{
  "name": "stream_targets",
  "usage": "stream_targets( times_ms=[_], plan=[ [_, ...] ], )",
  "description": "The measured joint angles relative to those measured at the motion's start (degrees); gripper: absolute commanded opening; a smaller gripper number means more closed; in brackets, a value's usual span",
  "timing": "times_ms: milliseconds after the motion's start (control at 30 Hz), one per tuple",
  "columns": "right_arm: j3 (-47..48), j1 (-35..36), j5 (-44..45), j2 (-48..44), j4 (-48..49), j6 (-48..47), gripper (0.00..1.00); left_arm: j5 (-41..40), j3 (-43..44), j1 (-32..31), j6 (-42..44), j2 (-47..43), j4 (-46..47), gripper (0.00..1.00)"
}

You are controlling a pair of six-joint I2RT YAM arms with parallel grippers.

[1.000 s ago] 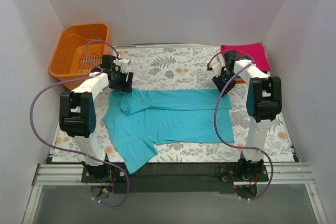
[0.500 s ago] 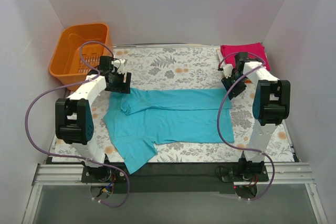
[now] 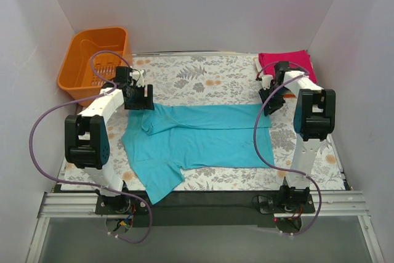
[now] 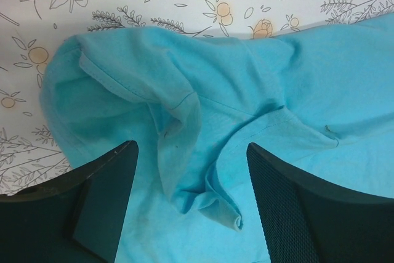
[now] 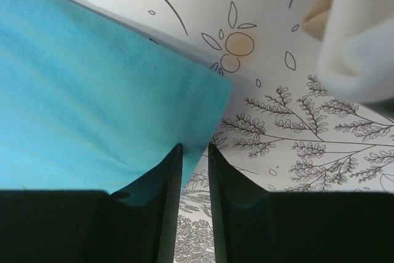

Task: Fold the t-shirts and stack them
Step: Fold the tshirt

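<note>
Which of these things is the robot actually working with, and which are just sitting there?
Part of the job:
teal t-shirt, spread out on the table

Just lying about:
magenta t-shirt, folded at the far right corner
orange basket, far left
floral table cover

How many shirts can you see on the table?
2 for sure: a teal shirt spread out in the middle of the table, and a folded pink shirt in the far right corner. More may be hidden under the pink one.
</note>
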Motion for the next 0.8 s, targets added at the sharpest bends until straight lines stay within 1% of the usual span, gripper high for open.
stream_targets(
  times_ms=[233, 267, 400, 433, 500, 533, 567, 800],
  plan=[
    [0.87, -0.55, -1.51, 0.85, 0.02, 1.11, 0.06, 0.92, 0.35, 0.13, -3.23, 4.48, 1.09, 0.62],
    [0.94, -0.55, -1.75, 0.92, -0.02, 1.14, 0.03, 1.01, 0.5, 0.13, -3.54, 5.31, 1.22, 0.59],
    [1.38, -0.52, -2.82, 1.22, -0.07, 1.18, 0.01, 1.38, 1.07, 0.13, -4.87, 7.98, 1.6, 0.42],
    [1.46, -0.52, -2.99, 1.27, -0.02, 1.18, 0.01, 1.33, 1.36, 0.13, -5.18, 8.39, 1.68, 0.32],
    [1.51, -0.52, -3.15, 1.29, 0.02, 1.16, 0.01, 1.18, 2.12, 0.28, -5.7, 8.9, 1.7, 0.21],
    [1.55, -0.52, -3.28, 1.29, 0.02, 1.16, 0.01, 1.14, 2.45, 0.33, -5.64, 8.98, 1.84, 0.1],
    [1.55, -0.52, -3.3, 1.29, 0.02, 1.16, 0.01, 1.03, 2.95, 0.39, -5.57, 9.05, 1.79, 0.01],
    [2.75, -1.88, -3.63, 1.29, 0.04, 1.11, 0.01, -0.07, 7.39, 1.66, -5.53, 9.05, 1.68, 0.0]
  ],
)
